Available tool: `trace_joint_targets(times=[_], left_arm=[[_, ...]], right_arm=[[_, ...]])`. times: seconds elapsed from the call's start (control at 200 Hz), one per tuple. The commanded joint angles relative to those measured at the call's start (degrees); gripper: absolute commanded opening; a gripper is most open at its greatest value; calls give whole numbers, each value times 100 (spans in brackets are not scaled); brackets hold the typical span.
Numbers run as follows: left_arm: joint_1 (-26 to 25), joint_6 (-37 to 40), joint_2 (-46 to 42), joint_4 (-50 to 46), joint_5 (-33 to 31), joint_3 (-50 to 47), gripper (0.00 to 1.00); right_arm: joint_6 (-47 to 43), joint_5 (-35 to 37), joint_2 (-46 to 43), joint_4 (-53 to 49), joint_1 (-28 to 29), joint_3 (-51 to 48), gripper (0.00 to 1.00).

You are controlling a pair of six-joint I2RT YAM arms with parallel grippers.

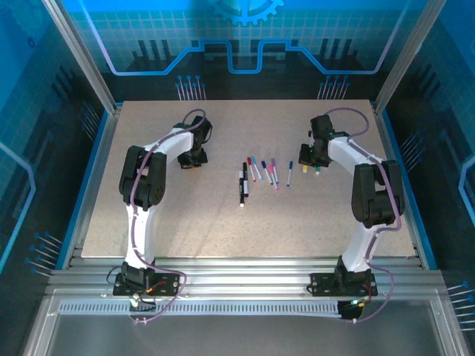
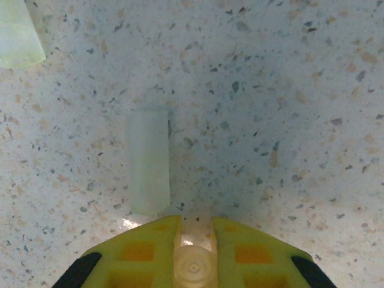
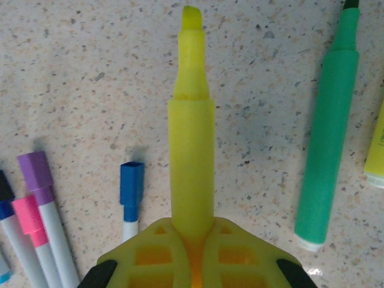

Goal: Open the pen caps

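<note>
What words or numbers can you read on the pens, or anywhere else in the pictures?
None can be read.
Yellow highlighter in the right tool: plain, no print.
Green highlighter: plain, no print.
Yellowish cap in the left tool: no print.
Pale cap: no print.
Pens from above: too small to tell.
Back wall: a gear drawing, no letters.

The table (image 3: 72,72) looks like matt speckled stone. The yellow marker (image 3: 192,150) and green marker (image 3: 327,138) are smooth plastic; the pale cap (image 2: 148,162) looks frosted.
</note>
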Motion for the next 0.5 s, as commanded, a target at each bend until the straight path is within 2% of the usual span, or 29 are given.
trace_joint_targets(times=[0.0,0.195,0.4,0.495], left_arm=[[44,103,88,-267,-153,159,6],[44,114,99,-259,-147,144,20],[44,128,89,-232,-101,162,25],[44,142,60,-250,-77,188,26]], right_arm=[[-50,193,226,-158,-144,202,0],[-66,523,467,-342,-145,355,0],[-10,891,706,-559,-144,505,0],[9,952,768,-631,-153,559,3]])
